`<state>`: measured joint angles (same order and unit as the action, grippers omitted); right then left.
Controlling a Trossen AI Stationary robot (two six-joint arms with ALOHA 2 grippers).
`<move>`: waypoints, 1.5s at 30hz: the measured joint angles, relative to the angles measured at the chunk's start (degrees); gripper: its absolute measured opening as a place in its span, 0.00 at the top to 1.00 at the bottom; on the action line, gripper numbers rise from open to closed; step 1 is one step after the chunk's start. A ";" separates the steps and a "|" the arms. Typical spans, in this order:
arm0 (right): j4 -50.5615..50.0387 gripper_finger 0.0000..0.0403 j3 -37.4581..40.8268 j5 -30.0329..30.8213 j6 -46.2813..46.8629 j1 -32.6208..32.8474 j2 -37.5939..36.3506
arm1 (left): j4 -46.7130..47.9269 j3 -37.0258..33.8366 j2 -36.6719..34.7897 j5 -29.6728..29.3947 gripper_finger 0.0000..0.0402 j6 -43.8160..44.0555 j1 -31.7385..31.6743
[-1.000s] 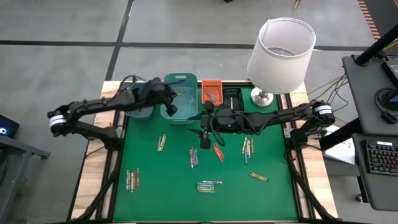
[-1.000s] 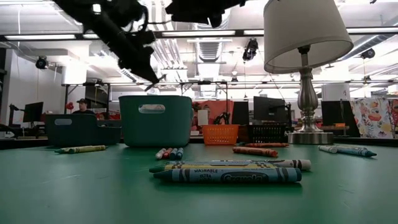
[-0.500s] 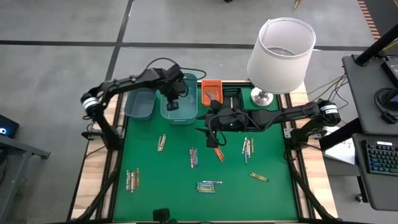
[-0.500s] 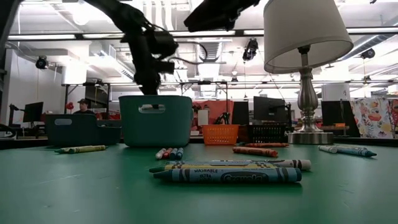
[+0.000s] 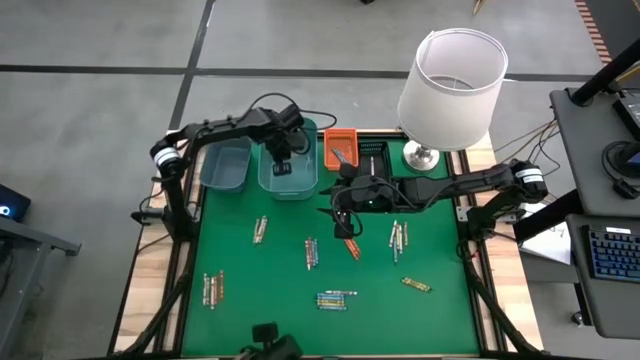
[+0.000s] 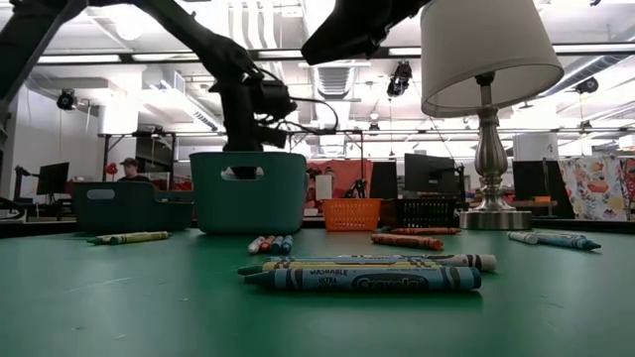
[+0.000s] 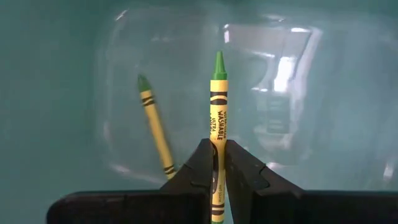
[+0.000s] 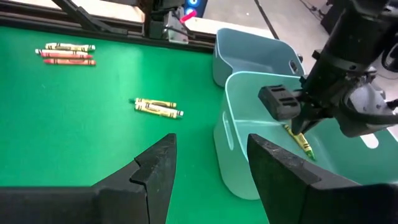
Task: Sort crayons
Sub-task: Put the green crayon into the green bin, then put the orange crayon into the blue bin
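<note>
Over the larger teal bin (image 5: pixel 292 178) at the back, left of centre, my left gripper (image 5: pixel 281 165) points down, shut on a yellow-green crayon (image 7: pixel 217 93). A second yellow-green crayon (image 7: pixel 155 127) lies on that bin's floor. My right gripper (image 5: pixel 343 218) hangs open above the middle of the green mat, nothing between its fingers (image 8: pixel 155 168). Loose crayons lie flat on the mat in small groups (image 5: pixel 260 229) (image 5: pixel 311 252) (image 5: pixel 398 236) (image 5: pixel 336 299), with an orange-red pair (image 5: pixel 351 246) under the right gripper. My left gripper pinches the crayon's paper-wrapped middle between its two fingers (image 7: pixel 198 168). The fingers come from above and lie across the crayon. Its green tip (image 7: pixel 218 61) sticks out sideways from the fingers, clear of the bin's floor.
A smaller teal bin (image 5: pixel 225 167) stands left of the larger one, an orange bin (image 5: pixel 340 147) and a black bin (image 5: pixel 373 157) to its right. A lamp (image 5: pixel 450 80) stands at the far right corner. More crayons lie near the front (image 5: pixel 212 288) (image 5: pixel 416 285).
My left gripper has tipped from slanting to pointing nearly straight down. It has sunk toward the larger teal bin with the crayon still between its fingers.
</note>
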<state>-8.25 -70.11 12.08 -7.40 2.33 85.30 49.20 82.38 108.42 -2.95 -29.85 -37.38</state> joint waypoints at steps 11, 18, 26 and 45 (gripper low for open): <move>-0.07 0.53 0.00 0.02 -0.11 0.00 0.02 | -0.21 2.48 4.00 -5.55 0.84 -0.40 -1.02; -1.70 0.53 0.02 0.00 -0.05 0.00 0.04 | 0.71 2.45 2.10 -4.43 0.82 3.41 -0.74; -5.10 0.53 0.02 0.00 4.24 0.00 0.07 | 0.10 1.88 -8.37 2.41 0.85 13.64 2.95; -20.46 0.53 -2.52 -0.55 31.31 0.00 -0.04 | -38.03 -26.43 -42.00 1.97 0.87 27.90 24.05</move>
<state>-28.71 -72.63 11.53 23.91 2.33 85.25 11.17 55.95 66.42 -0.97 -1.96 -13.33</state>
